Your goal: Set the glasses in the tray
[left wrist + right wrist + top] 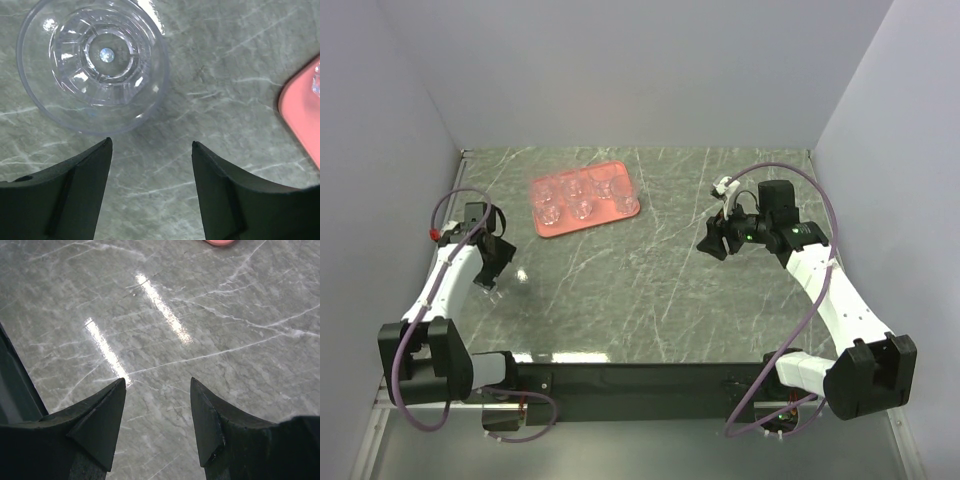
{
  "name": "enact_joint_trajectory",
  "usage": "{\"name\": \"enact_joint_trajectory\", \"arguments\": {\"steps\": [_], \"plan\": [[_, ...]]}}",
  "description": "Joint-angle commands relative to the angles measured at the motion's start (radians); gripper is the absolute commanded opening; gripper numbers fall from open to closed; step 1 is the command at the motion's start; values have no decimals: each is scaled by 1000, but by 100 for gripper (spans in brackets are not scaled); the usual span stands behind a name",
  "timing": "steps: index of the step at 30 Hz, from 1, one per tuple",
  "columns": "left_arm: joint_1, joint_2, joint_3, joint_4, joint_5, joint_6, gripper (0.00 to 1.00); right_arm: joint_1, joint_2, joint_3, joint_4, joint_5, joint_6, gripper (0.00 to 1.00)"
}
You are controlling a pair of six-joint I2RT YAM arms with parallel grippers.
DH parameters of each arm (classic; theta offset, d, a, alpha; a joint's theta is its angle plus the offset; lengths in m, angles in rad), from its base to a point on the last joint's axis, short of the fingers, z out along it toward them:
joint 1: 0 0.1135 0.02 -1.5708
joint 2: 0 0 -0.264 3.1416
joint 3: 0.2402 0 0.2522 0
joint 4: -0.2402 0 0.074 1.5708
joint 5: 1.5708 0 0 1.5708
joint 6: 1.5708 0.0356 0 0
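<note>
Left claw released, empty, fingers spread. One small clear round tumbler glass stands on the grey marbled surface just ahead of this claw, off to the left in the wrist view, not touching it. Salmon-red rectangular low-rimmed tray lies ahead to the claw's right, apart from that glass. Other clear glasses sit inside the tray. Right claw released, empty, over the surface, tray well ahead of it.

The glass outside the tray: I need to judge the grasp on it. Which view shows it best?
The left wrist view: the glass fills the upper left, rim and ribbed base clear, just ahead of the open left tool. The top view shows it only as a faint glint. The right wrist view misses it.
</note>
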Motion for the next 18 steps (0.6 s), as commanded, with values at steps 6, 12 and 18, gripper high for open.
{"name": "enact_joint_trajectory", "arguments": {"steps": [6, 12, 18], "plan": [[24, -5, 78, -3, -7, 52, 70, -12, -29, -8, 11, -23, -10, 61], [24, -98, 109, 42, -12, 164, 74, -12, -28, -8, 12, -23, -10, 61], [45, -56, 122, 46, -52, 202, 77, -12, -28, -8, 11, -26, -9, 61]]}}
